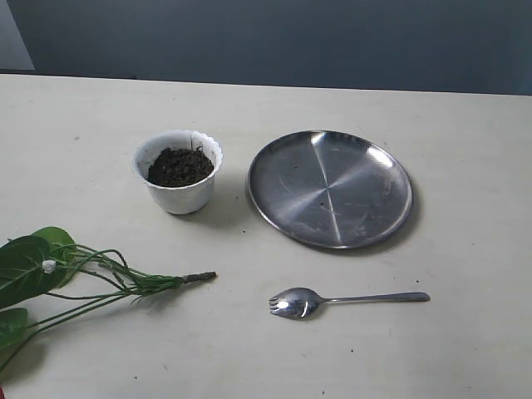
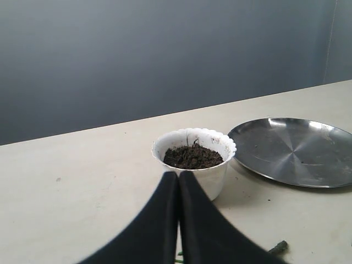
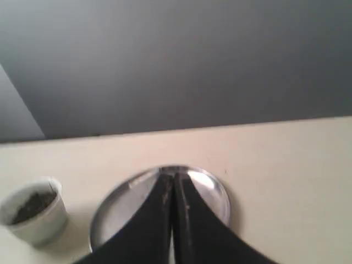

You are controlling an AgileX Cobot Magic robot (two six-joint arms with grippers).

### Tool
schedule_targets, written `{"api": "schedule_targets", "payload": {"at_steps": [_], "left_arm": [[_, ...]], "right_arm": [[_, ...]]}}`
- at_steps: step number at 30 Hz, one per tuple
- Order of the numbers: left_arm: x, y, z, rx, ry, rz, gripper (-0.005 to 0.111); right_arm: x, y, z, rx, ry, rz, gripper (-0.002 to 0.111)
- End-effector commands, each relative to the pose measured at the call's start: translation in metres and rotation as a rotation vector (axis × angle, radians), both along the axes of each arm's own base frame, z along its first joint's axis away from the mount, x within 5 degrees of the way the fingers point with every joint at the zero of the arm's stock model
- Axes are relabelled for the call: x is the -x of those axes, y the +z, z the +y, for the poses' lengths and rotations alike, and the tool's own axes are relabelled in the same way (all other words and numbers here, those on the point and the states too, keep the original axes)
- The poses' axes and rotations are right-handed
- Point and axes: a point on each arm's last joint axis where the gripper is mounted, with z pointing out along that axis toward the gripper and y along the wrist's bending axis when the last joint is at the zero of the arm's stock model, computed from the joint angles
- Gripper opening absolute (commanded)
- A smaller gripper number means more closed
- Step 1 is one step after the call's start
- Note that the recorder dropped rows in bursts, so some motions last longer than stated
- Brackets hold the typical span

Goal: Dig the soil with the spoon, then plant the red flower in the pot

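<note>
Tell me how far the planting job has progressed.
Nothing looks done. The spoon lies untouched on the table, the soil sits undug in the pot, and the red flower lies beside it. Both pincers, left and right, are shut and empty.

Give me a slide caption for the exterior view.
Before planting: pot of soil beside a steel plate, spoon in front, flower lying at left.

Soil (image 1: 179, 166) in pot (image 1: 179, 196); plate (image 1: 330, 188) right; spoon (image 1: 345, 300) before plate.
</note>
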Motion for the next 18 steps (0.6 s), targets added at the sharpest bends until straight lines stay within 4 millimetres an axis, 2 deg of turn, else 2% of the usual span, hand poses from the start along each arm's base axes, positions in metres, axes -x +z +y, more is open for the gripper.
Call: {"api": "schedule_targets", "payload": {"at_steps": [1, 5, 10, 16, 18], "left_arm": [[0.0, 0.001, 0.0, 0.009, -0.006, -0.013, 0.001], [0.0, 0.001, 0.0, 0.009, -0.006, -0.013, 0.001], [0.0, 0.001, 0.0, 0.009, -0.006, -0.013, 0.001], [0.0, 0.001, 0.0, 0.009, -0.006, -0.013, 0.001], [0.0, 0.001, 0.0, 0.009, -0.006, -0.013, 0.001]], "right_arm": [[-0.044, -0.007, 0.006, 0.254, 0.13, 0.269, -0.001], [-0.081, -0.026, 0.007, 0.378, 0.197, 0.528, -0.001], [-0.11, -0.048, 0.012, 0.402, 0.237, 0.653, -0.001], [-0.125, -0.073, 0.026, 0.446, 0.311, 0.742, -0.001], [-0.127, -0.077, 0.031, 0.482, 0.339, 0.749, 0.005]]}}
